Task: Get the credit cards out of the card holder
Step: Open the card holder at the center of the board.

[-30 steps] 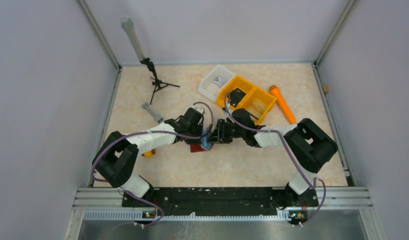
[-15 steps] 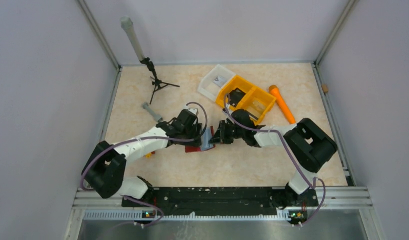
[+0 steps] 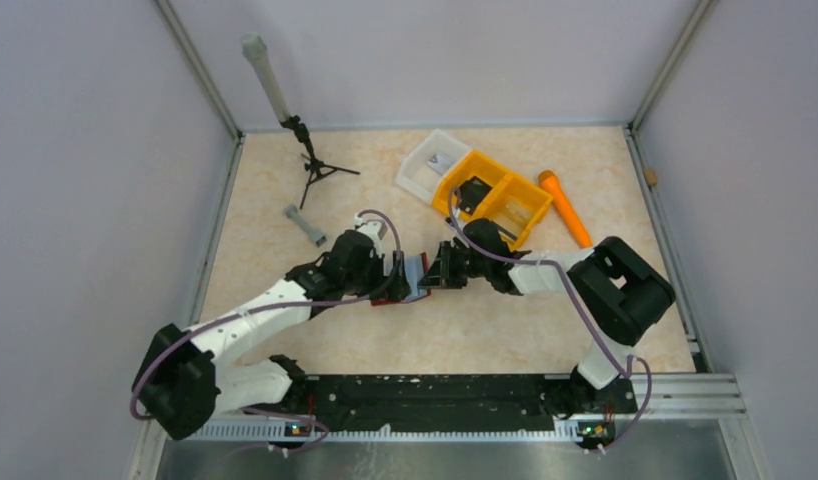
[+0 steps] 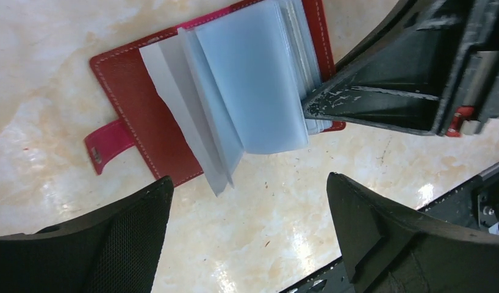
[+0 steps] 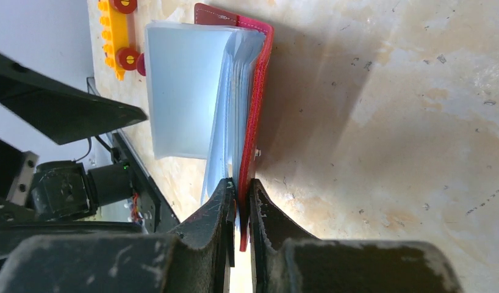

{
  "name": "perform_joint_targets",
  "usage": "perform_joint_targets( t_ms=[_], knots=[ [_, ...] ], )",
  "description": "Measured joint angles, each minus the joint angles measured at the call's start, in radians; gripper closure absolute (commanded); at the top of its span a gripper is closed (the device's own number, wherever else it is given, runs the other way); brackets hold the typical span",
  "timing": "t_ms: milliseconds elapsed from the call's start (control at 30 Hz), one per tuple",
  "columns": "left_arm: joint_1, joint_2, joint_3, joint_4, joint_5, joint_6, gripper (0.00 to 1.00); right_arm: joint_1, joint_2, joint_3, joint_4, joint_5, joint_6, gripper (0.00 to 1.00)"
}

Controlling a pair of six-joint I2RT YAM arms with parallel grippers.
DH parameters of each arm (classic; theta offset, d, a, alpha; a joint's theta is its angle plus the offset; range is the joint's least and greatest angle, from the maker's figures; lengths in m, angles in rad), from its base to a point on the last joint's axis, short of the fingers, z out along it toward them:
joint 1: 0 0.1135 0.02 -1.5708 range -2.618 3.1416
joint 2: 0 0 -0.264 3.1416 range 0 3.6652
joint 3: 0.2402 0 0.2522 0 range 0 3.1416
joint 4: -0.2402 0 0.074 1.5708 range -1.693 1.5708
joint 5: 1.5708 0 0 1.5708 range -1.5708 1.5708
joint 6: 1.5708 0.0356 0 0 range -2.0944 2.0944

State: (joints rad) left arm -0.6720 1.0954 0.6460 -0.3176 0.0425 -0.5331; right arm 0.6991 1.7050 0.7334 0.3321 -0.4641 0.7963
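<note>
Card holder [image 4: 143,110] lay open near the middle of the counter [image 3: 485,330], dark red cover down. Its clear plastic sleeves [image 4: 253,85] stood up and fanned, and its strap tab [image 4: 107,146] stuck out flat from one cover edge. Whether cards sat inside the sleeves could not be told; no card showed apart from them. Right hand [image 5: 240,186] reached in from 3 o'clock, fingers pinched narrow on the edge of the red cover flap, which it held raised on edge off the counter with the sleeves leaning against its inner face. Left hand [image 4: 247,183] came in from 9 o'clock, fingers spread wide, gripping nothing. It hovered just over the sleeves' free ends, one finger to either side of the holder's edge. The tips of the two hands sat close together over the holder. Yellow toy brick with red wheels [image 5: 122,30] lay just beyond the holder in the right wrist view. From the holder in the top view: yellow two-compartment tray [image 3: 525,205] at 1 o'clock, a small black block [image 3: 475,192] in its left compartment. A white square tray [image 3: 420,170] touched the yellow tray's far-left side. An orange stick-shaped object [image 3: 565,207] lay at 2 o'clock, a small black tripod [image 3: 315,170] at 11 o'clock, and a short grey cylinder [image 3: 305,225] at 10 o'clock.
</note>
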Motion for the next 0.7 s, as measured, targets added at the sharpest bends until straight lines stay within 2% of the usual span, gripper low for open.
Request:
perform_joint_targets(
  t_ms=[167,467,700],
  knots=[
    [-0.014,0.172,0.031,0.019,0.017,0.011,0.01,0.000,0.000,0.000,0.000,-0.001,0.004,1.00],
    [-0.023,0.211,0.037,0.049,-0.035,0.031,0.01,0.000,0.000,0.001,-0.003,-0.002,0.009,1.00],
    [-0.023,0.299,0.058,0.063,-0.059,0.030,0.01,0.000,0.000,0.001,-0.003,-0.004,0.011,1.00]
  ],
)
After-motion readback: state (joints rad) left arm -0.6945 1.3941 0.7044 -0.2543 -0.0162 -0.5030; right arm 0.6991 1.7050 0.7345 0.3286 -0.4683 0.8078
